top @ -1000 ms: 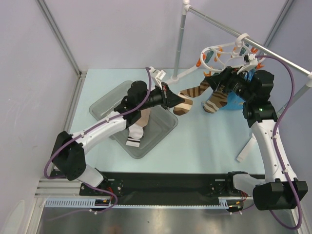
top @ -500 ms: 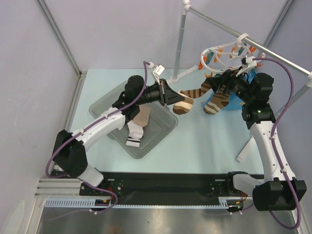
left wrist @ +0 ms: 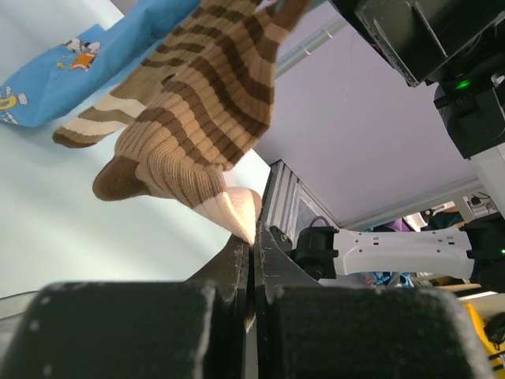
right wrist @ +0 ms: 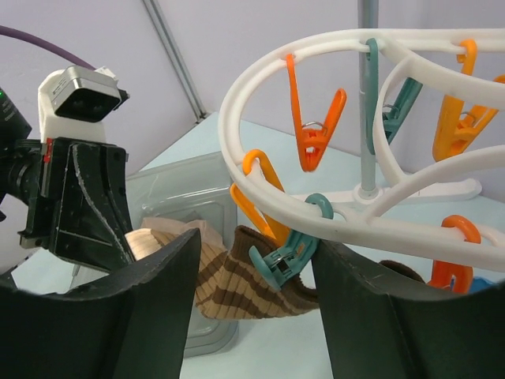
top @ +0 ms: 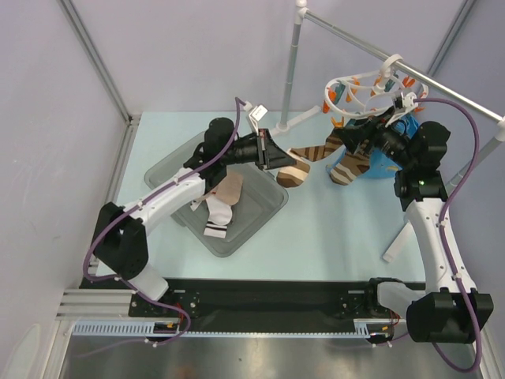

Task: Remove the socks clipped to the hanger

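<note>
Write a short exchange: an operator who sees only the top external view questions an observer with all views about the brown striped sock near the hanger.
Operator: Does the left hand actually grip the striped sock?
Observer: Yes. The left wrist view shows it shut on the sock's pale toe tip.
Operator: What holds the other end?
Observer: In the right wrist view, a teal clip on the hanger bites the cuff, seen between the open right hand's fingers.
</note>
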You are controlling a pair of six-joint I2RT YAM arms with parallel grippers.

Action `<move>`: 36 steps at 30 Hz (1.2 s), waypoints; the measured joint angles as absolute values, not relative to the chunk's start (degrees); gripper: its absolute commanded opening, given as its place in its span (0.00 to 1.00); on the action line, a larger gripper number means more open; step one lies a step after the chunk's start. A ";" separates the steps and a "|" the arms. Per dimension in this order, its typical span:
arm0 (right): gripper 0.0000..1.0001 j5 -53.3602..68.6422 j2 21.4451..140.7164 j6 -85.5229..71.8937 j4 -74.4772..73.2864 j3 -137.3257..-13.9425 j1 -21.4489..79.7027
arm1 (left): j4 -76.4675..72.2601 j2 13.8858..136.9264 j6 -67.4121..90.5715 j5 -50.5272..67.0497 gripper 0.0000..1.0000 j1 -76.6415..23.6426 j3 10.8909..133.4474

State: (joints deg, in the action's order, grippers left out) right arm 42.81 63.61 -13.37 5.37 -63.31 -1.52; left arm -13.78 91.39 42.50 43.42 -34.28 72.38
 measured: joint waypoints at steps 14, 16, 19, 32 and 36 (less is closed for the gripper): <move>0.19 44.56 63.51 -13.26 6.66 -63.29 -2.55 | -13.61 92.18 43.57 45.17 0.00 -32.73 73.69; 0.11 44.75 63.51 -13.50 7.44 -63.05 -2.55 | -13.58 92.40 43.57 45.23 0.00 -32.71 73.69; 0.00 44.97 63.51 -13.93 8.14 -62.65 -2.55 | -13.56 92.68 43.57 45.23 0.00 -32.71 73.69; 0.43 44.99 64.05 -17.32 8.95 -62.65 -2.59 | -12.93 92.73 43.55 45.23 0.00 -32.71 73.69; 0.43 45.39 64.62 -19.97 10.00 -62.65 -2.59 | -12.93 92.73 43.55 45.25 0.00 -32.71 73.69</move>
State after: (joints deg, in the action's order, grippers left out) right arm 45.39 64.62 -19.97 10.00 -62.65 -2.59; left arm -12.93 92.73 43.55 45.25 -32.71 73.69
